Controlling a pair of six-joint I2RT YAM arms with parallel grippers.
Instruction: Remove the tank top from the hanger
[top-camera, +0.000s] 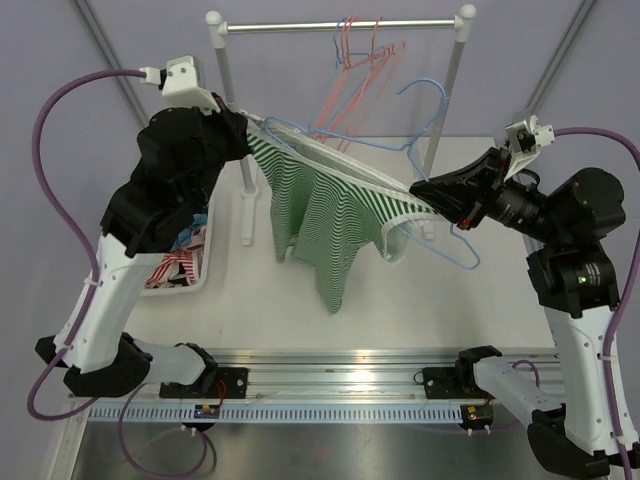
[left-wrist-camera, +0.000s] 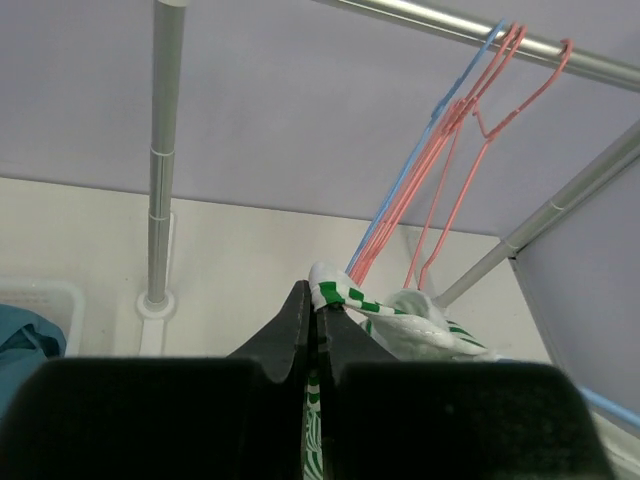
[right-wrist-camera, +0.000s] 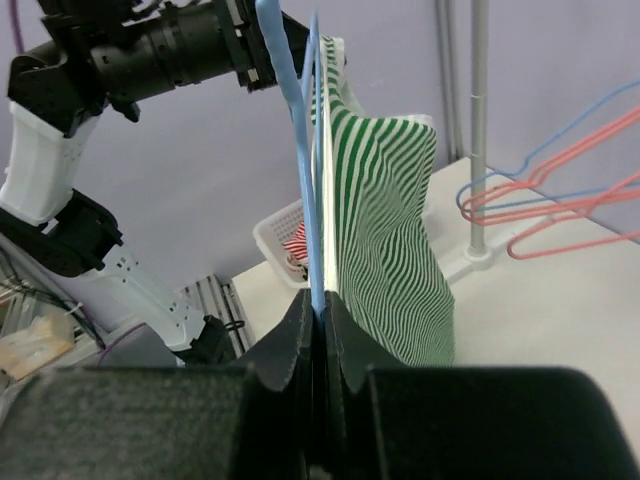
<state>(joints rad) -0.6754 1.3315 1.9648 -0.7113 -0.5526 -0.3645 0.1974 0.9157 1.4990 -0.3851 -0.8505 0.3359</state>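
**Stretched out mid-frame**

Top view: green-and-white striped fabric tank top (top-camera: 320, 215) hangs mid-frame between left gripper (top-camera: 243, 122) and right gripper (top-camera: 418, 188); left wrist: claw pinching its white hem, lower centre; right wrist: claw pinching the light blue wire hanger (right-wrist-camera: 290, 120), top draped just right of it.
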